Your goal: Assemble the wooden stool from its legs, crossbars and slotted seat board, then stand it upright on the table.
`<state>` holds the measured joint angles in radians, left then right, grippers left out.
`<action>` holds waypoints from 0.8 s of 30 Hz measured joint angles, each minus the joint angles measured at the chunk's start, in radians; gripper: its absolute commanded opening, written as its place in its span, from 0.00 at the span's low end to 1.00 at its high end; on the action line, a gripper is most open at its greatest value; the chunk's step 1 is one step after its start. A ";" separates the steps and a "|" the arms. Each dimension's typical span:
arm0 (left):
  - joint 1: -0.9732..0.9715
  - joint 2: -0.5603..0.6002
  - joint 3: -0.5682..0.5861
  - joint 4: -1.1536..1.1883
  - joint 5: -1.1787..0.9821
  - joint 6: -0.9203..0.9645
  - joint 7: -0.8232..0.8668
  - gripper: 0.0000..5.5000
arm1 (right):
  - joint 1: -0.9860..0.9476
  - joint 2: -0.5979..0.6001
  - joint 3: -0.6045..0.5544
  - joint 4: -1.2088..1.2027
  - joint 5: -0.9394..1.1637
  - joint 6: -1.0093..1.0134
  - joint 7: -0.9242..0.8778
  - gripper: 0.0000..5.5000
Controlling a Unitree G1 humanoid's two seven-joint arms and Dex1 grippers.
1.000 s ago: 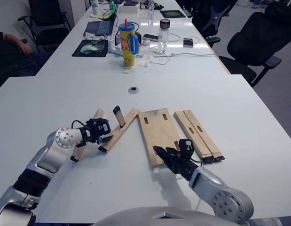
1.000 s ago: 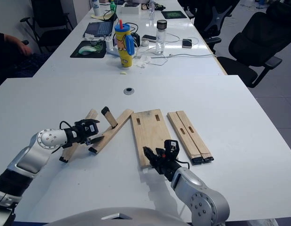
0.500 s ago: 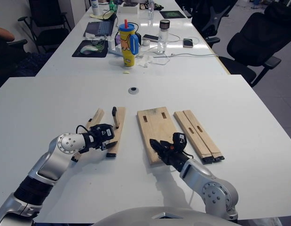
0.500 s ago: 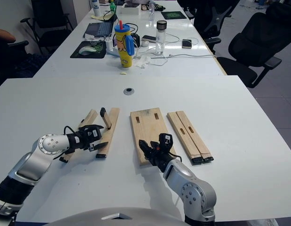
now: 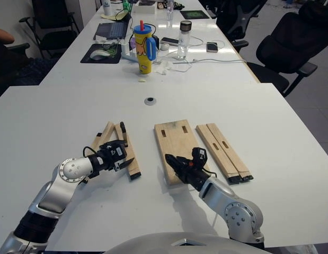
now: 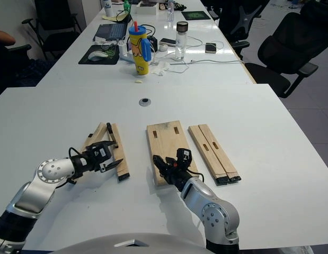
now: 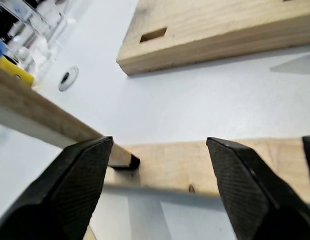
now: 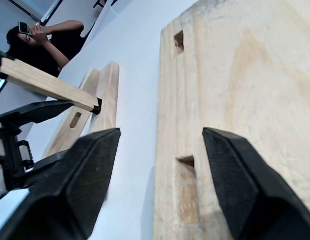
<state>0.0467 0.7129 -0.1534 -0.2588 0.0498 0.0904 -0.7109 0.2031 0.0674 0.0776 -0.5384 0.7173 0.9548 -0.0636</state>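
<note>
1. Seat board (image 5: pixel 177 145) lies flat on the white table (image 5: pixel 58 111), just right of centre in the head views. Its slots are at its far and near ends. The stool is not yet assembled.
2. Two slotted leg boards (image 5: pixel 223 150) lie flat just right of the seat board. They touch each other along their long sides and run the same way as it, with dark caps at their near ends.
3. Left of the seat board lies a cluster of narrower pieces. A long bar (image 5: pixel 131 157) runs toward the lower centre, and a second bar (image 5: pixel 107 132) lies angled beside it. A short dark-tipped piece (image 5: pixel 123 128) sits between their far ends, and the wrist views show it tilted up off the table.
4. The left gripper (image 5: pixel 125 157) sits lower left of centre, at the near half of the long bar. Its fingers (image 7: pixel 77 187) are spread wide. The bar runs across behind them, and it cannot be told whether either pad touches it.
5. The right gripper (image 5: pixel 183 163) is low in the centre, at the near end of the seat board. Its fingers (image 8: pixel 237 185) are wide apart and hold nothing. They are over the board's face, with a slot between them.
6. A round grommet (image 5: pixel 149 101) sits in the table beyond the pieces.
7. On the far table stand a yellow cup (image 5: pixel 143 50), a clear bottle (image 5: pixel 184 41) and a laptop (image 5: pixel 113 29). An office chair (image 5: pixel 291 50) is at the upper right.
</note>
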 measured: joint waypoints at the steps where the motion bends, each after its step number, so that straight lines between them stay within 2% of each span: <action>1: 0.025 0.001 0.022 0.003 -0.020 -0.083 -0.003 0.64 | 0.000 0.000 0.000 0.002 0.001 -0.003 0.001 0.56; 5: 0.106 -0.022 0.121 0.006 -0.179 -0.340 -0.042 0.64 | -0.001 -0.002 -0.002 0.012 0.000 -0.016 0.014 0.56; 8: 0.052 -0.065 0.180 -0.084 -0.295 -0.348 -0.009 0.58 | -0.009 -0.031 -0.009 0.028 -0.011 -0.040 0.033 0.56; 11: -0.141 -0.107 0.185 -0.143 -0.413 -0.202 0.051 0.50 | -0.020 -0.047 -0.014 0.040 -0.024 -0.062 0.050 0.56; 16: -0.414 -0.241 0.163 -0.118 -0.560 0.173 0.259 0.36 | -0.106 -0.102 -0.024 0.118 -0.083 -0.113 0.090 0.56; 18: -0.446 -0.269 0.156 -0.109 -0.564 0.295 0.338 0.31 | -0.150 -0.126 -0.022 0.150 -0.108 -0.114 0.106 0.56; 22: -0.426 -0.314 0.191 -0.109 -0.618 0.530 0.469 0.30 | -0.219 -0.158 -0.028 0.200 -0.133 -0.115 0.134 0.56; 24: -0.430 -0.354 0.238 -0.111 -0.677 0.587 0.514 0.30 | -0.224 -0.156 -0.030 0.213 -0.142 -0.122 0.141 0.56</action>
<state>-0.3835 0.3587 0.0844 -0.3696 -0.6272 0.6771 -0.1968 -0.0213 -0.0885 0.0477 -0.3252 0.5750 0.8327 0.0776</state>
